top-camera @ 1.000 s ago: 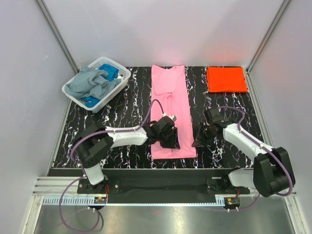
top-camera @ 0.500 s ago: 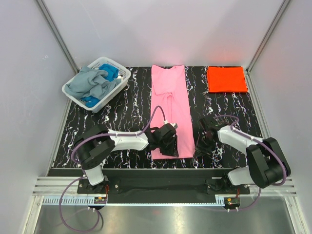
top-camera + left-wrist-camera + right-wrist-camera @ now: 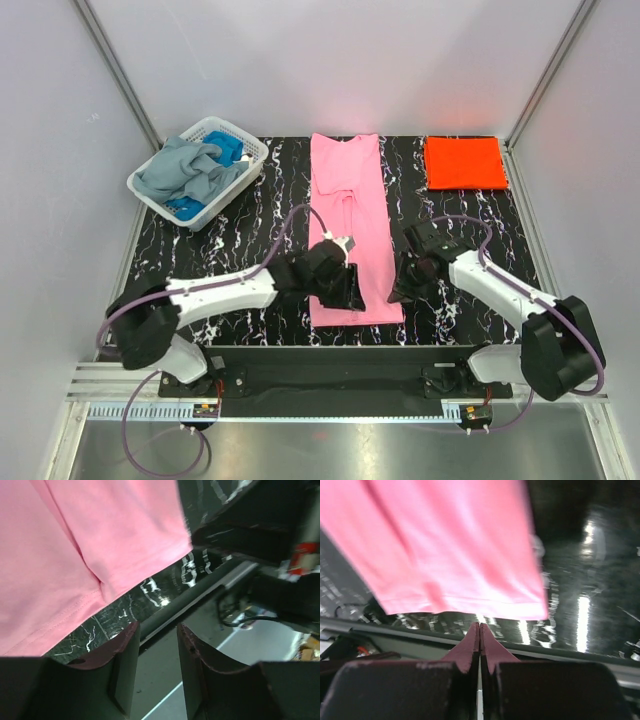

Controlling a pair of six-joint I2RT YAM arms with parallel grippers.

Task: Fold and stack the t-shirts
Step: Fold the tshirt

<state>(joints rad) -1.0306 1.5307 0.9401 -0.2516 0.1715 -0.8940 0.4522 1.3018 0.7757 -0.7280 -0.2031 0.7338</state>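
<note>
- Your left gripper (image 3: 158, 626) hangs over the middle of the pink t-shirt's near end, jaws parted with clear air between them.
- Your right gripper (image 3: 480, 627), jaws pressed together, crowds the shirt's near right corner.
- Bare table (image 3: 270, 190) lies open between the white basket (image 3: 255, 152) and the shirt, crossed only by the left arm's cable (image 3: 300, 210).
- Another open strip separates the pink shirt from the folded orange-red t-shirt (image 3: 463, 162).

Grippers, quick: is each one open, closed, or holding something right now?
Left gripper: open, holding nothing.
Right gripper: closed, holding nothing.
</note>
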